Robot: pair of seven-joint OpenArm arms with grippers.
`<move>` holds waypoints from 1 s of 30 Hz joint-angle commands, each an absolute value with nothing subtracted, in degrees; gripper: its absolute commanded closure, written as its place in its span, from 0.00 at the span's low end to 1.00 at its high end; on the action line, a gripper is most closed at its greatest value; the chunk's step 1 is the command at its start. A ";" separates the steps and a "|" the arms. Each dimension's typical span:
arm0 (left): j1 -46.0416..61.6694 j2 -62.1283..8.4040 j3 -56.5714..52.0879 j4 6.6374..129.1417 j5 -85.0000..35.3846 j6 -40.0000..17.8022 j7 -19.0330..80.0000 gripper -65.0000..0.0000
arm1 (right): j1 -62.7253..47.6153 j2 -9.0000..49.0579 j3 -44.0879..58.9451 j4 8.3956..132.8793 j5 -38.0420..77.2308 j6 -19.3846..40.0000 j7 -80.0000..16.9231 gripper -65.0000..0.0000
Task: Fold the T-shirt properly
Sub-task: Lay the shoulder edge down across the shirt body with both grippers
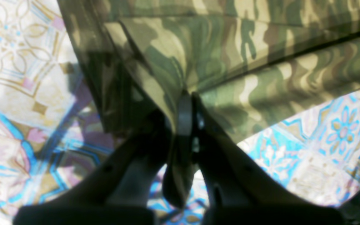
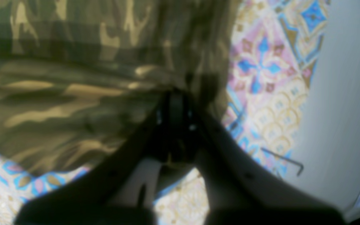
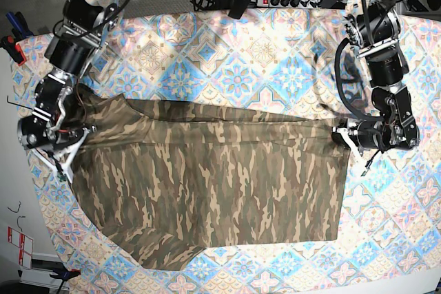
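Here the T-shirt lies spread across the patterned tablecloth, pinched at two edges — one by each gripper.

At the left of the base view, the right gripper is closed on the shirt's edge; the cloth runs away from its fingers toward the middle of the table and also sags below them in a wide flap. In the right wrist view the two dark fingers meet at a point with the shirt bunched between them, the fabric fanning out ahead and to one side of the tips, the tablecloth showing on the other side. A small bent wire lies on the table beside the fingers, apart from them.

At the right of the base view, the left gripper is clamped on the opposite edge. In the left wrist view its fingers are pressed narrow on a fold of shirt — the cloth lifts up and spreads out beyond the tips, with a short tail of fabric hanging back between the fingers above the tablecloth.
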State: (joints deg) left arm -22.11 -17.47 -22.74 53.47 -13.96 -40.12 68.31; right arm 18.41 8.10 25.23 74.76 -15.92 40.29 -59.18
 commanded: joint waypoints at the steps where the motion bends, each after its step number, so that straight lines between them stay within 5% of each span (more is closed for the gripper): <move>1: -24.48 -18.59 -23.16 54.29 -13.76 -40.00 66.86 0.99 | 20.70 9.27 25.10 75.30 -15.69 40.00 -57.63 0.99; 23: -31.60 -20.09 -23.08 42.59 -13.23 -40.00 52.00 0.99 | 33.63 10.51 21.67 50.95 -15.78 40.00 -38.90 0.99; 30: -33.36 -20.09 -22.90 36.26 -13.23 -33.45 44.00 0.99 | 36.62 12.26 21.32 41.63 -15.69 33.71 -29.41 0.99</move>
State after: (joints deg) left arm -31.59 -19.20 -22.94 35.57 -12.45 -33.12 44.88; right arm 34.15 11.92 21.43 40.62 -16.45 33.71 -30.92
